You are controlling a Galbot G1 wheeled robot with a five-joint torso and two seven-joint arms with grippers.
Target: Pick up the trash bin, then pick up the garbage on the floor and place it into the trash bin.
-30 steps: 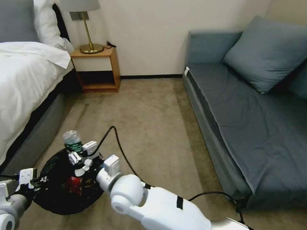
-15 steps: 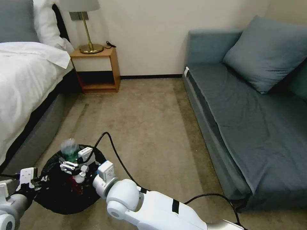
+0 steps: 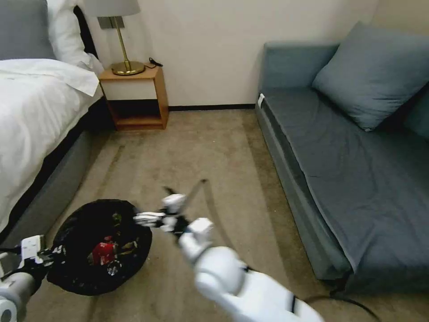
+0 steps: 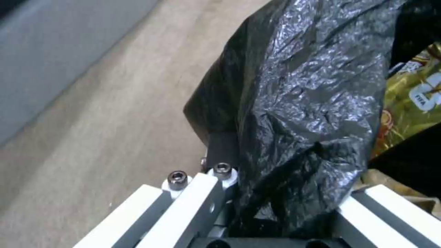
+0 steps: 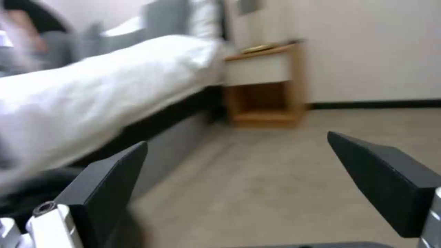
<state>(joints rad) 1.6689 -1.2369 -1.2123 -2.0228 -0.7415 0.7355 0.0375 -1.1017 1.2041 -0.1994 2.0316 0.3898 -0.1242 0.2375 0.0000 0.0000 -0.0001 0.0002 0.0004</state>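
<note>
The trash bin [image 3: 85, 277], lined with a crinkly black bag, is at the lower left by the bed. My left gripper [image 3: 54, 256] is shut on its near rim; in the left wrist view the bag [image 4: 303, 103] is pinched in the left gripper [image 4: 280, 193]. Inside the bin lie a red packet [image 3: 103, 252], a gold wrapper [image 4: 413, 100] and other small garbage that I cannot tell apart. My right gripper [image 3: 142, 219] hovers at the bin's right edge, open and empty. The right wrist view shows its fingers [image 5: 381, 172] spread wide over bare carpet.
A bed [image 3: 31, 112] runs along the left and a wooden nightstand [image 3: 134, 96] with a lamp stands at the back wall. A blue sofa [image 3: 348, 156] fills the right side. Bare carpet [image 3: 201, 152] lies between them.
The right gripper held the green-labelled bottle over the bin, lowered it in, let go, and has swung out to the right, empty. The left gripper has kept its hold on the bin.
</note>
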